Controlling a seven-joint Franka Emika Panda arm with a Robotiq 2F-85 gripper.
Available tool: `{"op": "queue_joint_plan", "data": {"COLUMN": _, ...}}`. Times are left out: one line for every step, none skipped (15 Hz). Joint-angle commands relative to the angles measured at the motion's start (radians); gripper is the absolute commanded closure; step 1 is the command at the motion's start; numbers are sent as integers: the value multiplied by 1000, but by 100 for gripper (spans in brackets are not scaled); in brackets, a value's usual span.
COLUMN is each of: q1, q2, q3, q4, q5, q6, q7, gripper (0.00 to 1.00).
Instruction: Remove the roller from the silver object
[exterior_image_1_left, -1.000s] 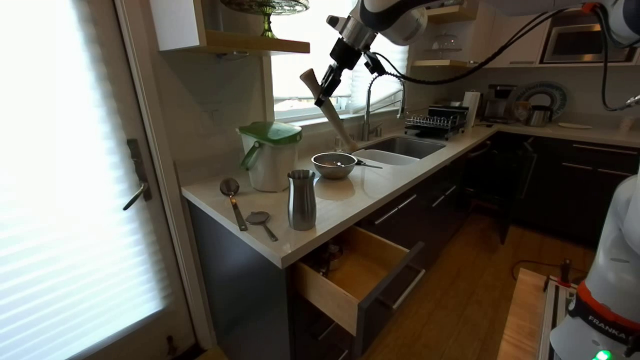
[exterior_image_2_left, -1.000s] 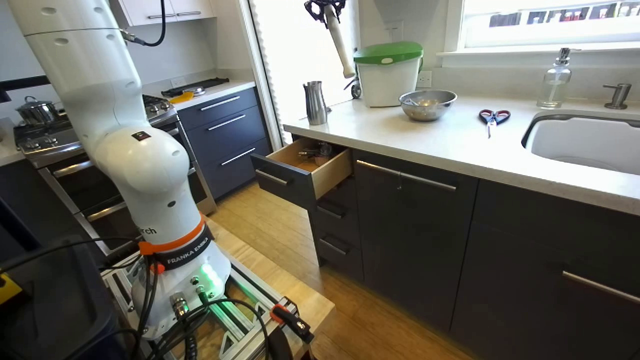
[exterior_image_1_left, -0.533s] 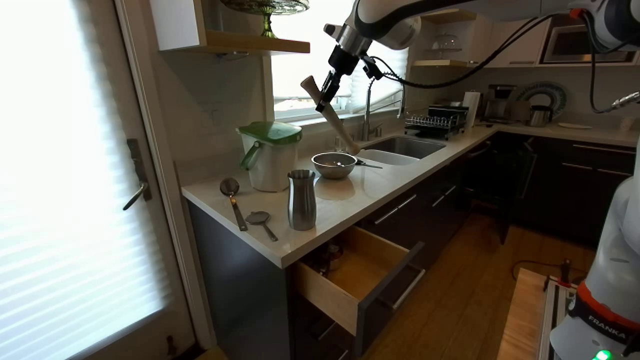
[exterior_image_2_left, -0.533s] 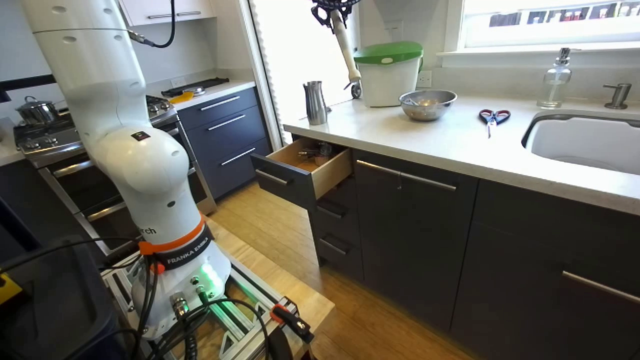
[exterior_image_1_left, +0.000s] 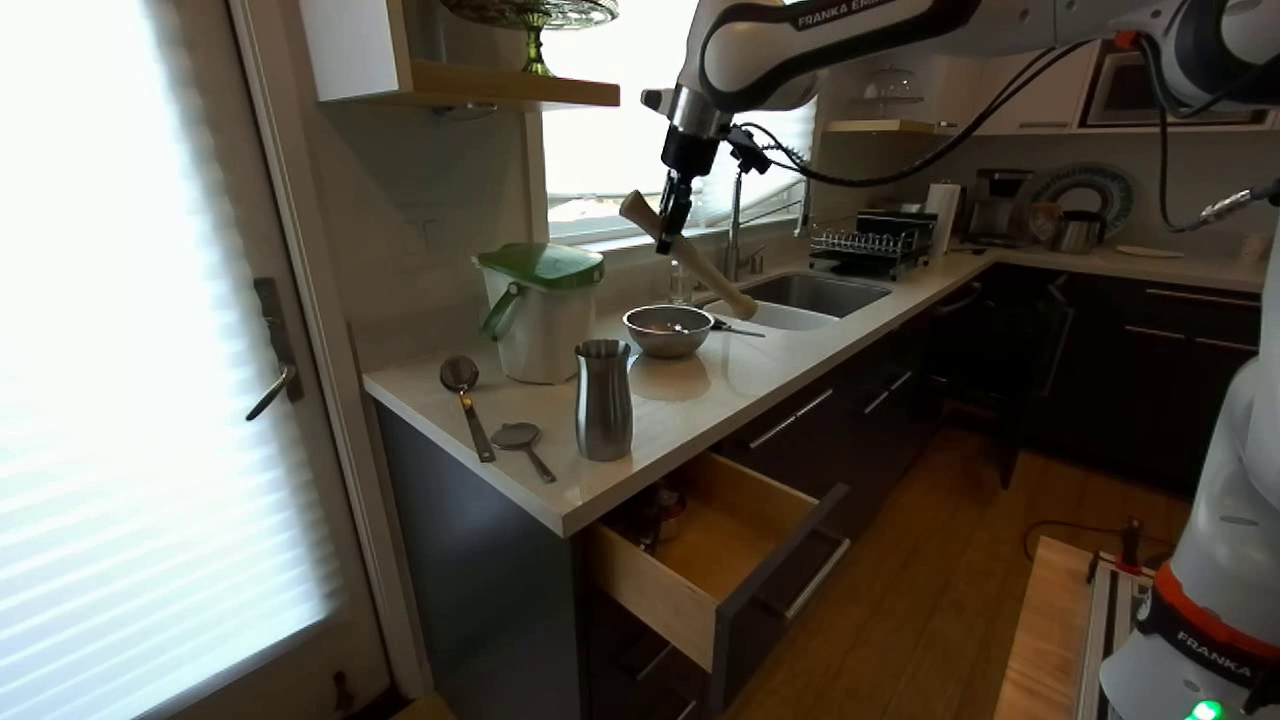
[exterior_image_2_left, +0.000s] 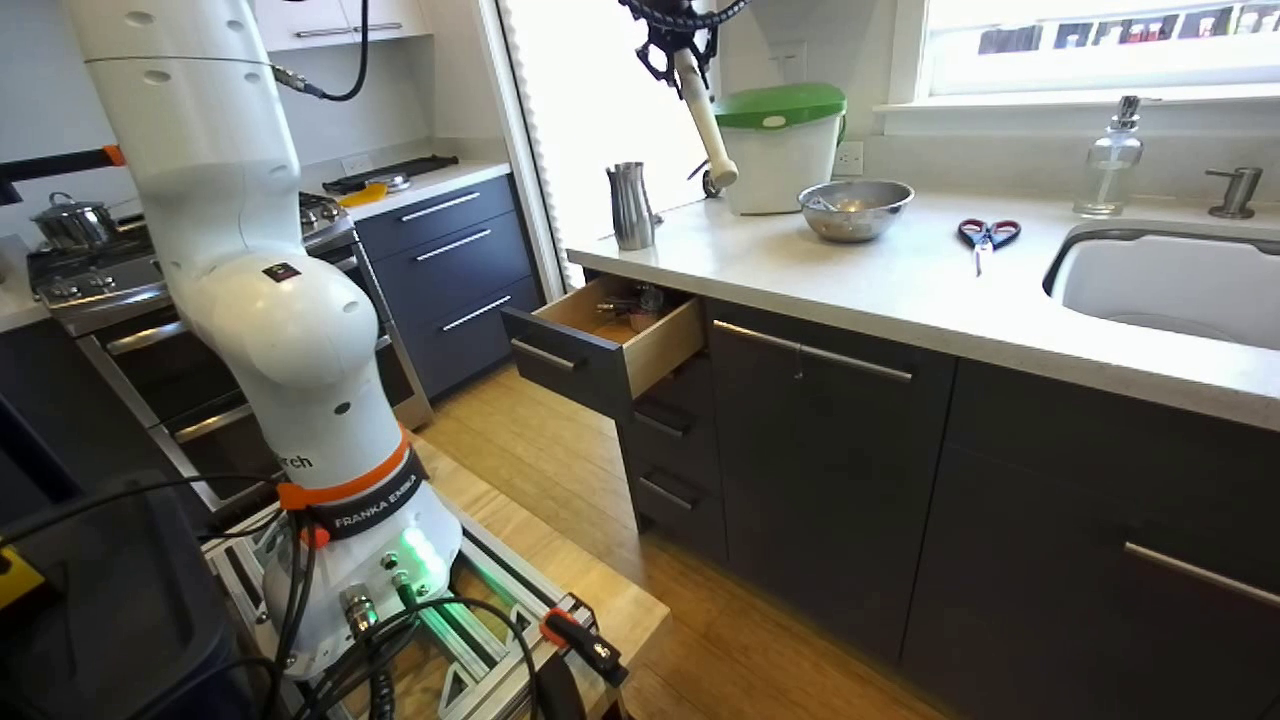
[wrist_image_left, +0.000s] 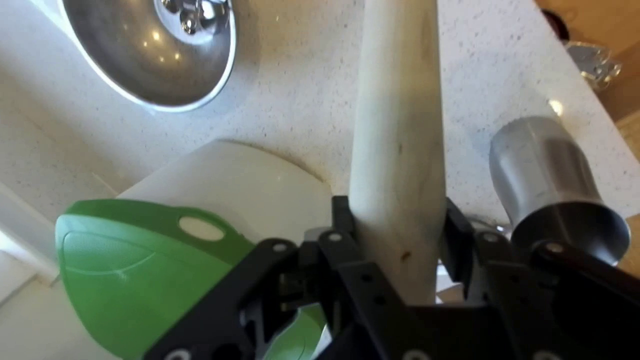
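Wrist view: the gripper (wrist_image_left: 398, 220) pinches the roller (wrist_image_left: 400, 115), aloft and apart from the silver cup (wrist_image_left: 542, 167), which stands upright on the counter (wrist_image_left: 300, 95). If lowered at this tilt, the roller's low end could touch first and twist it in the grip; once released, being round, it might roll off. In an exterior view the arm (exterior_image_1_left: 780, 55) reaches across high, gripper pointing down

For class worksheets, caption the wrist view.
Black jaws grip a pale cylindrical wooden roller, clear of a tall silver metal cup.
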Motion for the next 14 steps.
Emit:
{"op": "queue_joint_plan", "data": {"q1": 7, "q2": 78, "q3": 11, "q4": 82, "q5": -90, "q6": -161, "q7": 25, "gripper": 82}}
{"op": "queue_joint_plan", "data": {"q1": 10, "q2": 97, "q3": 16, "q4": 97, "q5": -103, "q6": -206, "q7": 20, "gripper": 82}}
{"op": "queue_joint_plan", "data": {"q1": 13, "q2": 114, "q3": 21, "q4": 113, "q5": -108, "q6": -241, "q7": 14, "gripper": 82}}
{"op": "queue_joint_plan", "data": {"q1": 17, "q2": 135, "q3": 26, "q4": 131, "q5": -120, "q6": -271, "q7": 11, "gripper": 82}}
{"op": "queue_joint_plan", "data": {"q1": 20, "q2": 157, "q3": 30, "q4": 152, "q5": -129, "q6": -306, "q7": 8, "gripper": 82}}
{"op": "queue_joint_plan", "data": {"q1": 25, "q2": 175, "q3": 32, "q4": 166, "q5": -155, "q6": -326, "q7": 9, "gripper": 82}}
{"op": "queue_joint_plan", "data": {"q1": 25, "q2": 194, "q3": 34, "q4": 182, "q5": -160, "q6": -350, "q7": 1, "gripper": 82}}
{"op": "queue_joint_plan", "data": {"q1": 29, "q2": 211, "q3": 35, "q4": 196, "q5": -176, "q6": -365, "q7": -1, "gripper": 82}}
{"op": "queue_joint_plan", "data": {"q1": 30, "q2": 230, "q3": 37, "q4": 209, "q5": -185, "q6": -377, "q7": -10, "gripper": 82}}
{"op": "queue_joint_plan", "data": {"q1": 32, "q2": 247, "q3": 38, "q4": 222, "q5": -194, "q6": -384, "q7": -16, "gripper": 82}}
{"op": "queue_joint_plan", "data": {"q1": 32, "q2": 265, "q3": 41, "q4": 234, "q5": -197, "q6": -386, "q7": -27, "gripper": 82}}
{"op": "queue_joint_plan", "data": {"q1": 35, "q2": 283, "q3": 42, "q4": 245, "q5": -207, "q6": -386, "q7": -34, "gripper": 82}}
{"op": "queue_joint_plan", "data": {"q1": 36, "q2": 299, "q3": 44, "q4": 254, "q5": -210, "q6": -381, "q7": -41, "gripper": 82}}
{"op": "queue_joint_plan", "data": {"q1": 36, "q2": 315, "q3": 46, "q4": 263, "q5": -210, "q6": -372, "q7": -50, "gripper": 82}}
